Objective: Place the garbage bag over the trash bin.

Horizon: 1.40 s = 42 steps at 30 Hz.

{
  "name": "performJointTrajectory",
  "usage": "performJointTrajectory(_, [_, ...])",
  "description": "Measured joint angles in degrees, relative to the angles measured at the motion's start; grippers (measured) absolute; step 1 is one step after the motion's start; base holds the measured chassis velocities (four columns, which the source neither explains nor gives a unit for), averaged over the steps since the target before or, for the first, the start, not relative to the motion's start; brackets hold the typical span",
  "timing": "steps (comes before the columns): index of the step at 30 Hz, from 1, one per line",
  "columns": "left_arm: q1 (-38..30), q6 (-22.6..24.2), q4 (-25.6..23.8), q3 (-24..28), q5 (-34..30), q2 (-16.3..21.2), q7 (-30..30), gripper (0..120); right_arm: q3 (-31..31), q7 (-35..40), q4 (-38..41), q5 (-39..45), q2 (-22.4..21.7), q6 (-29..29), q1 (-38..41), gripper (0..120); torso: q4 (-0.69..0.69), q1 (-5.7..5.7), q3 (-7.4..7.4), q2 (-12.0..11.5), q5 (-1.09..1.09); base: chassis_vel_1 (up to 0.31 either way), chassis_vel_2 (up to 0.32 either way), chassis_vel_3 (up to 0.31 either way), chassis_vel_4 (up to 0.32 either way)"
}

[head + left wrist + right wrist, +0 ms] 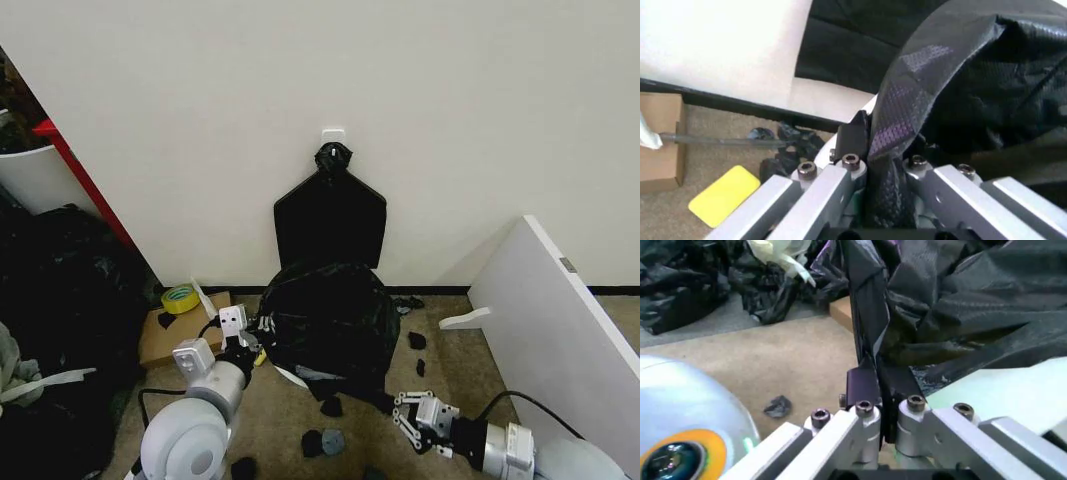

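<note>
At far left a heap of dark bags (60, 300) is lying on the floor beside a red-edged white panel (40, 175). Next over, a flat cardboard piece (170, 335) is sitting on the carpet against the wall, with a yellow tape roll (180, 297) resting on it.

The left gripper (250, 345) is reaching in at the left side of the garbage bag (330, 315). In the left wrist view its jaws are standing narrow, pinching a band of the glossy black film (897, 130) between them, and the film is running up from the fingers (847, 165) toward the bulk of the bag. A yellow pad (727, 195) is lying on the carpet nearby.

The garbage bag is draping as a crumpled black dome over the trash bin, in the centre against the wall; a sliver of the bin's white rim (290, 378) is showing under the bag's lower left edge. Behind it, a flat fan-shaped black bag (330, 220) is hanging from a white wall hook (333, 133). Small black scraps (322, 440) are scattered on the carpet in front.

The right gripper (408, 412) is sitting low at the bag's front right edge. In the right wrist view its jaws are closed down on a fold of black film (870, 340), beside a pale surface (1000, 395).

At right a white board (560, 320) is leaning on the wall.
</note>
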Motion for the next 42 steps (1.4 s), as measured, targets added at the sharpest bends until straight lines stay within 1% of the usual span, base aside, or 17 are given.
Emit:
performJointTrajectory(4, [0.4,1.2,-1.2,-0.1,-3.2,0.1,-0.5,3,-1.6,-0.2,-2.6,-1.0,1.4,0.9,2.0,0,0.01,0.00,0.00,0.0,0.00,0.000,0.000,0.000,0.000])
performJointTrajectory(7, [-0.2,1.4,-1.4,0.5,-5.6,-0.5,-3.2,3,-3.1,-0.2,-3.6,-3.7,3.0,2.3,4.1,0,0.02,0.00,0.00,0.0,0.01,0.000,0.000,0.000,0.000])
performJointTrajectory(10, [-0.6,1.3,-1.4,0.9,-7.1,-0.7,-4.6,3,-3.7,-0.1,-3.2,-5.2,3.6,2.7,4.9,0,0.01,0.00,0.00,0.0,0.00,0.000,0.000,0.000,0.000])
performJointTrajectory(13, [-1.1,1.4,-1.8,1.4,-11.4,-1.4,-7.6,3,-4.8,0.6,-3.0,-9.2,4.5,2.8,6.3,0,0.01,0.00,0.00,0.0,0.00,0.000,0.000,0.000,0.000])
performJointTrajectory(15, [-1.1,1.4,-1.8,1.4,-11.4,-1.4,-7.6,3,-4.8,0.6,-3.0,-9.2,4.5,2.8,6.3,0,0.01,0.00,0.00,0.0,0.00,0.000,0.000,0.000,0.000])
performJointTrajectory(17, [-1.2,2.1,-2.3,1.5,-13.7,-1.7,-8.9,3,-5.4,1.3,-4.4,-11.3,5.0,3.0,6.9,0,0.01,0.00,0.00,0.0,0.00,0.000,0.000,0.000,0.000])
performJointTrajectory(21, [-0.6,2.7,-2.7,1.0,-14.2,-1.2,-9.3,2,-5.0,1.9,-6.8,-12.4,5.0,3.7,6.7,0,0.01,0.00,0.00,0.0,0.00,0.000,0.000,0.000,0.000])
performJointTrajectory(31, [-0.6,2.9,-2.6,1.4,-14.0,-1.5,-9.5,2,-5.0,2.8,-5.0,-14.3,5.5,4.3,5.1,0,0.01,0.00,0.00,0.0,0.00,0.000,0.000,0.000,0.000])
performJointTrajectory(36, [-1.6,3.1,-1.2,1.4,-14.0,-1.4,-10.1,2,-4.1,2.9,-5.7,-16.0,5.8,5.2,3.3,0,0.01,0.00,0.00,0.0,0.00,0.000,0.000,0.000,0.000])
performJointTrajectory(37, [-1.8,3.1,-0.9,1.3,-14.0,-1.4,-10.2,2,-4.0,2.9,-5.6,-15.9,5.8,5.2,2.9,3,0.01,0.00,0.00,0.0,0.00,0.000,0.000,0.000,0.000])
performJointTrajectory(38, [-1.8,3.1,-0.9,1.3,-14.0,-1.4,-10.2,2,-4.0,2.9,-5.6,-15.9,5.8,5.2,2.9,3,0.01,0.00,0.00,0.0,0.00,0.000,0.000,0.000,0.000])
performJointTrajectory(40, [-2.4,3.0,-0.1,1.2,-14.0,-1.5,-10.4,2,-3.8,2.9,-5.2,-15.7,6.0,5.6,1.9,12,0.00,0.00,0.00,0.0,0.00,0.000,0.000,0.000,0.000])
performJointTrajectory(41, [-2.5,3.0,0.0,1.2,-14.0,-1.5,-10.5,2,-3.7,2.9,-5.2,-15.7,6.0,5.6,1.9,14,0.00,0.00,0.00,0.0,0.00,0.000,0.000,0.000,0.000])
performJointTrajectory(42, [-2.7,2.9,0.5,1.2,-13.9,-1.6,-10.6,2,-3.5,2.9,-5.5,-15.8,6.2,6.3,1.6,20,0.01,0.00,0.00,0.0,0.00,0.000,0.000,0.000,0.000])
